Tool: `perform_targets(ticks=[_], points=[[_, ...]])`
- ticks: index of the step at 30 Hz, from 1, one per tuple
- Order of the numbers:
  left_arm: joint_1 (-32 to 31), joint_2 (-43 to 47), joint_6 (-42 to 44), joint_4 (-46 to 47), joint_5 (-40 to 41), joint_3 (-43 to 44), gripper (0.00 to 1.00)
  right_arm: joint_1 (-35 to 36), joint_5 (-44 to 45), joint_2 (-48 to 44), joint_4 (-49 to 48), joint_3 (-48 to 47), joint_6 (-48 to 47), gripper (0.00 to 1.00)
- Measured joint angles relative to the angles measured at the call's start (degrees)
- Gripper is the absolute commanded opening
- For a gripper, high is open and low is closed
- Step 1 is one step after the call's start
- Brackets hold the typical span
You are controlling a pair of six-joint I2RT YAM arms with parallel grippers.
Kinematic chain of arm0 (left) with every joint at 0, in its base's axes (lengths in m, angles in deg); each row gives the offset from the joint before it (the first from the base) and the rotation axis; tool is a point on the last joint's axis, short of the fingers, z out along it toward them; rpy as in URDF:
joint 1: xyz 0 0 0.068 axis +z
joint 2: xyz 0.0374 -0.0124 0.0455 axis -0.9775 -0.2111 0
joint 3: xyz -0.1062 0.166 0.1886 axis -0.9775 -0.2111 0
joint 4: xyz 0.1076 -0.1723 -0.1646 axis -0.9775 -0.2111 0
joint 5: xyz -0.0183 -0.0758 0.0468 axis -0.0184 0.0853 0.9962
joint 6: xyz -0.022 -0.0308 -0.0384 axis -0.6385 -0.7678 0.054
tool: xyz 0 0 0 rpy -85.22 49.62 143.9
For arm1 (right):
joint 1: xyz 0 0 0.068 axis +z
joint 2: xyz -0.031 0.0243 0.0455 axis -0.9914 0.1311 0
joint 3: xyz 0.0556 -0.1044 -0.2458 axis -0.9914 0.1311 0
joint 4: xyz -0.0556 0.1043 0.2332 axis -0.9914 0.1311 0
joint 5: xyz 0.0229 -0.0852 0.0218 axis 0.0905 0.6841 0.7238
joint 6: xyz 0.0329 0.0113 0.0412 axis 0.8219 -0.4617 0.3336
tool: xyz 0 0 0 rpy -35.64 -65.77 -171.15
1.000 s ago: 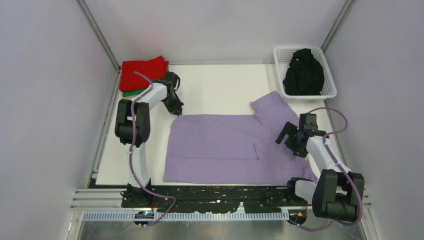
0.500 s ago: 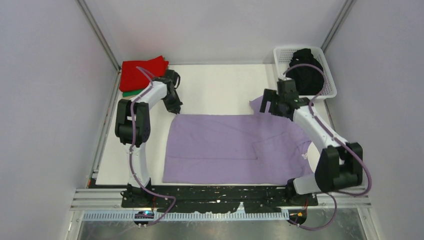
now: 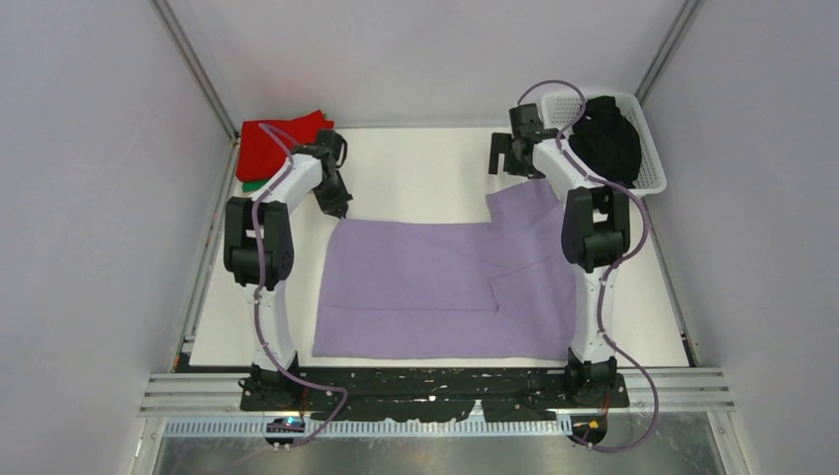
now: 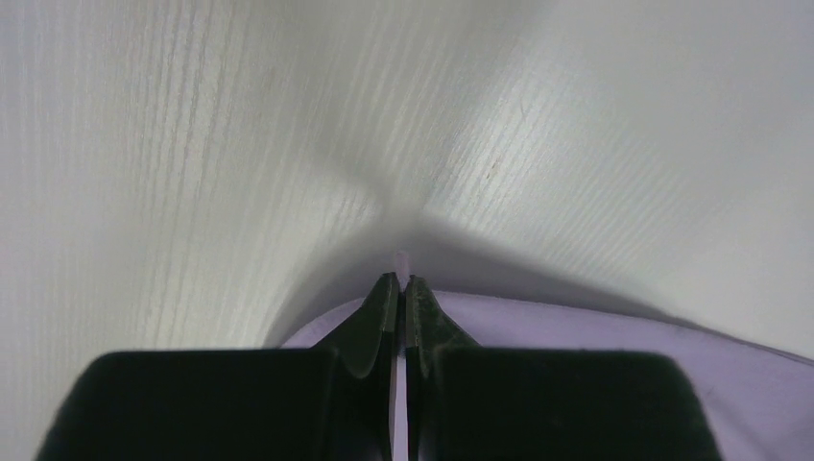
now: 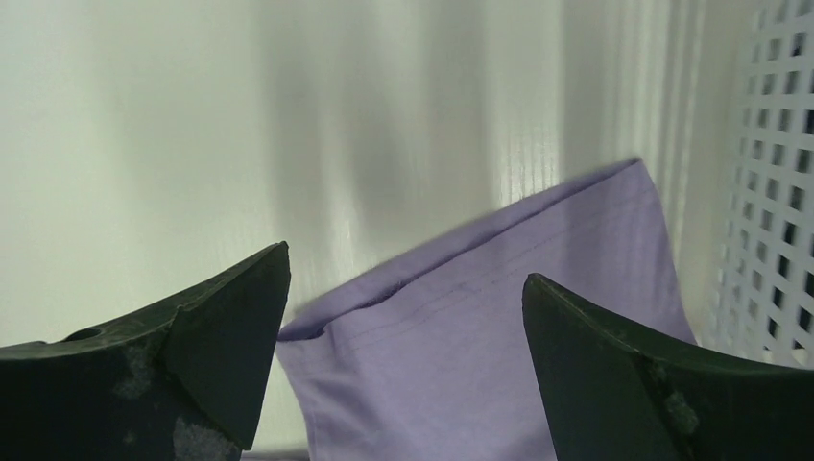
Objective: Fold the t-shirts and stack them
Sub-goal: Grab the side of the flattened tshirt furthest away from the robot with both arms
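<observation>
A large lavender t-shirt (image 3: 445, 282) lies spread flat on the white table. My left gripper (image 3: 339, 211) is shut on its far left corner; in the left wrist view a sliver of lavender cloth (image 4: 401, 259) pokes out between the closed fingertips (image 4: 383, 298). My right gripper (image 3: 514, 158) is open and empty, just beyond the shirt's far right sleeve (image 3: 529, 203); in the right wrist view that sleeve (image 5: 499, 317) shows between the spread fingers. A folded red t-shirt (image 3: 282, 143) lies on a green one (image 3: 255, 184) at the far left. A black t-shirt (image 3: 605, 139) fills the basket.
The white lattice basket (image 3: 651, 178) stands at the far right corner; its wall (image 5: 778, 173) is close to my right gripper. Grey walls enclose the table on three sides. Bare white table (image 3: 416, 168) lies beyond the shirt.
My right arm has swung from the shirt's near right side to the far edge by the basket. The left gripper has pulled the shirt's corner a little farther back and left.
</observation>
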Motion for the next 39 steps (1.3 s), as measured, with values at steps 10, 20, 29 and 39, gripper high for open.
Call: perform_targets(ticks=[10,20,29,39], points=[[0.0,-0.1,1.0,-0.5,-0.1,0.4,0.0,-0.8,0.7,8.4,7.0,-6.7,0.4,0.93],[0.0,-0.1,1.2,-0.5,-0.4,0.4,0.0,-4.0,-1.1,8.4,6.3,-5.0,2.7,0.86],[0.0,-0.1,1.2,-0.5,-0.8,0.4,0.0,-4.7,-2.8,8.3,4.6,-4.3,4.2,0.59],[0.0,-0.1,1.0,-0.5,-1.6,0.4,0.0,-5.4,-3.2,5.4,-1.1,2.0,8.9,0.09]])
